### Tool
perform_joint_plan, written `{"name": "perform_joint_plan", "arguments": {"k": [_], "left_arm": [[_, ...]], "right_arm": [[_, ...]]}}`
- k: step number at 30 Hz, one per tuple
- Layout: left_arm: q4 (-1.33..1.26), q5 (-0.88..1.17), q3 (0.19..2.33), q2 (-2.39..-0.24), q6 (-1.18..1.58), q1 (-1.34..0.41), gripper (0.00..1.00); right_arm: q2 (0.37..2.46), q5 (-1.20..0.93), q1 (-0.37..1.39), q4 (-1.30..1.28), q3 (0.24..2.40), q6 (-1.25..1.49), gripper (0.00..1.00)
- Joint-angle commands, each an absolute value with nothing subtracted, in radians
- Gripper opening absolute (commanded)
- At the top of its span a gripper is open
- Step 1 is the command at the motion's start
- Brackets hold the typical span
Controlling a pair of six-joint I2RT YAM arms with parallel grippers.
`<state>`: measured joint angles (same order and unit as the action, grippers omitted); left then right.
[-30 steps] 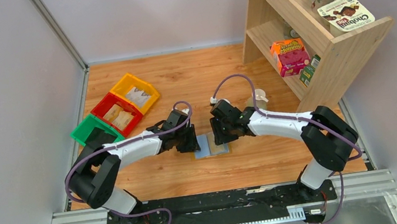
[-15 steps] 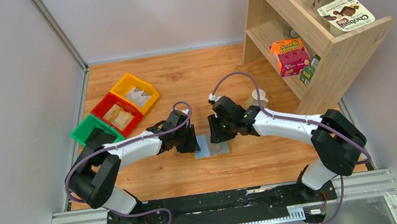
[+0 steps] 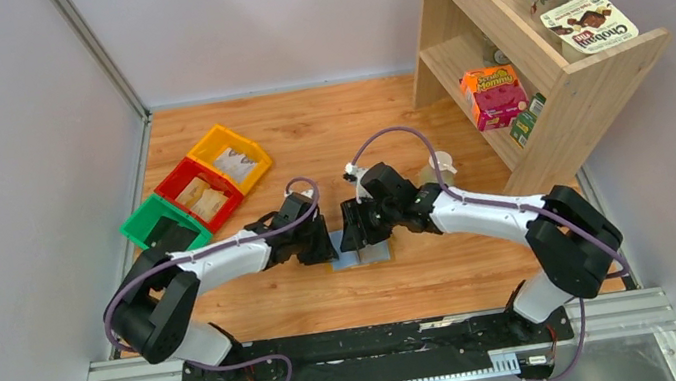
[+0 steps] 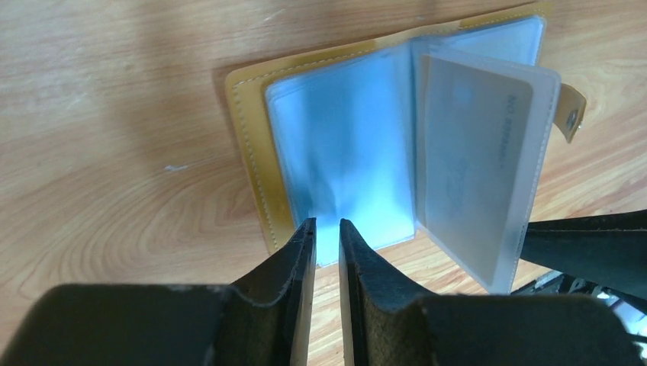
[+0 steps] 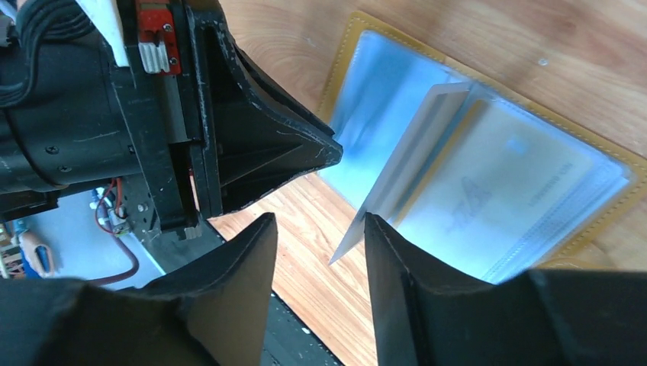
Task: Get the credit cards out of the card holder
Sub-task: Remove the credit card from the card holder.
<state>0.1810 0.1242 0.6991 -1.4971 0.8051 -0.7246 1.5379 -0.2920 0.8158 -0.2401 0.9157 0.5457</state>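
The mustard-yellow card holder (image 3: 371,255) lies open on the wood between both grippers, its clear sleeves showing pale blue. In the left wrist view its yellow edge (image 4: 248,152) frames the sleeves, and one sleeve page with a pale credit card (image 4: 473,152) stands raised. My left gripper (image 4: 323,226) is shut to a narrow gap, empty, at the near edge of the left sleeve (image 3: 325,247). My right gripper (image 5: 319,221) is open (image 3: 353,239). The raised page's (image 5: 412,152) lower corner hangs between its fingers, close to the right finger. Another card (image 5: 496,191) lies in the right sleeve.
Green (image 3: 158,228), red (image 3: 198,193) and yellow (image 3: 230,156) bins with tan packets stand at the left. A wooden shelf (image 3: 537,60) with jars and boxes is at the back right. A small cup (image 3: 439,167) stands near the right arm.
My right gripper has moved left over the open holder, close to the left gripper. The left gripper shifted slightly left and nearer.
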Motion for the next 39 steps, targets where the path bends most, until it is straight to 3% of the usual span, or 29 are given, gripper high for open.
{"name": "perform_joint_plan", "arguments": {"k": [1,15,21,27,39], "left_arm": [[0.190,0.052,0.655,-1.425,0.860,-0.723,0.25],[0.202,-0.035,0.508,-1.137,0.973,-0.675,0.29],[0.222,-0.034,0.523,-1.071,0.950,-0.673,0.29],[0.157,0.060,0.612,-1.143,0.911,-0.673,0.27],[0.083,0.150,0.673,-1.377,0.888,-0.672,0.14]], "right_arm": [[1.552,-0.370,0.799,-0.155,0.904,0.541,0.52],[1.713,-0.543,0.790,-0.090,0.965,0.537,0.61],[1.666,-0.511,0.784,-0.095,0.959,0.532,0.68],[1.585,-0.451,0.709,-0.063,0.879,0.580,0.60],[1.640,-0.491,0.658,0.061,0.816,0.640,0.45]]}}
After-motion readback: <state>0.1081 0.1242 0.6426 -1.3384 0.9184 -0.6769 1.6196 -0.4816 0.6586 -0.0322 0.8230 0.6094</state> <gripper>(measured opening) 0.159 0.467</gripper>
